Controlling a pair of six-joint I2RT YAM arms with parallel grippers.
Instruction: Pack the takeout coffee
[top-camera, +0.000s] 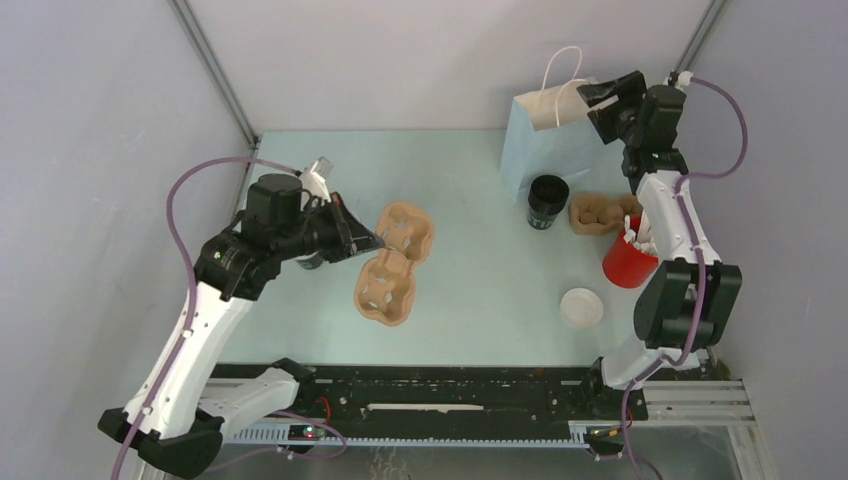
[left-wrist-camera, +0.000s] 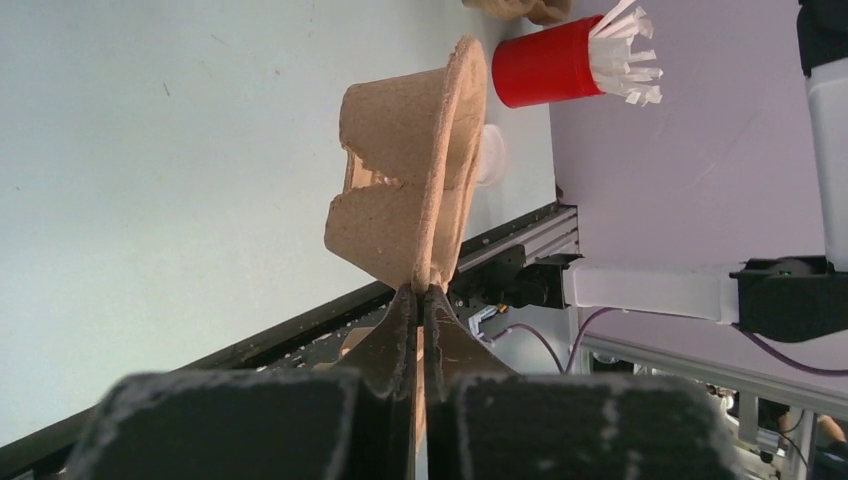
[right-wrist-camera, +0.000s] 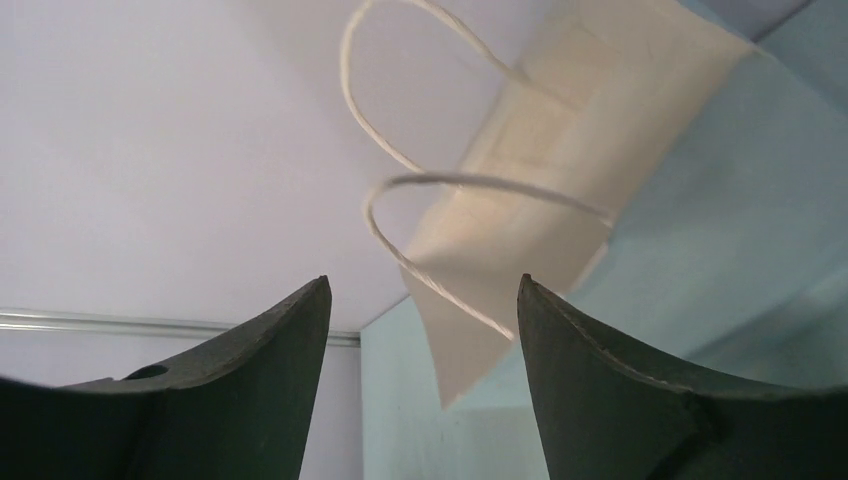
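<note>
My left gripper (top-camera: 372, 243) is shut on the rim of a brown cardboard cup carrier (left-wrist-camera: 420, 150), which stands on edge in the left wrist view. The carrier's other half is just in front of the gripper. The black coffee cup (top-camera: 547, 201) stands open beside the light blue paper bag (top-camera: 545, 140) at the back right. Its white lid (top-camera: 581, 307) lies nearer the front. My right gripper (top-camera: 598, 103) hovers open at the bag's top, and the bag's white handles (right-wrist-camera: 450, 180) hang just ahead of its fingers (right-wrist-camera: 270, 350), untouched.
A red cup (top-camera: 626, 262) holding white sticks stands by the right arm. More brown carriers (top-camera: 600, 212) are stacked behind it. The right wall is close to the right arm, and the black rail (top-camera: 440, 395) runs along the table's near edge.
</note>
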